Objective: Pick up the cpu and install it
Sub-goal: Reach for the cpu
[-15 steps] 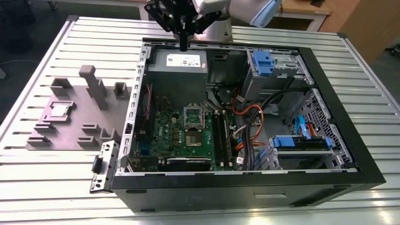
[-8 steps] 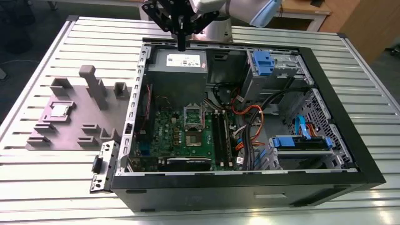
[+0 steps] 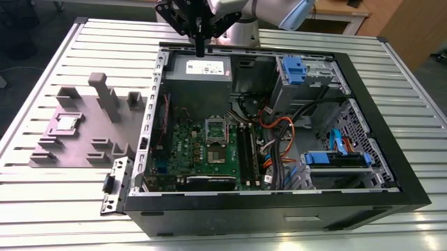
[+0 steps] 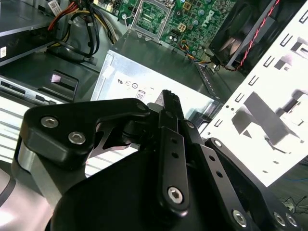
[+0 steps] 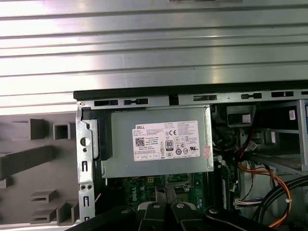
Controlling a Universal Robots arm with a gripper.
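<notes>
The small, flat, square, silver-topped cpu (image 3: 66,123), with a thin darker rim, lies level in a shallow seat of the mauve moulded fixture (image 3: 77,144); nothing touches it.

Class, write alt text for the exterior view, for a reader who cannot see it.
A black robot gripper hangs over the grey metal box with a white label inside an open black computer case. The small square silver cpu lies on a grey moulded tray outside it, at the exterior view's left.
</notes>
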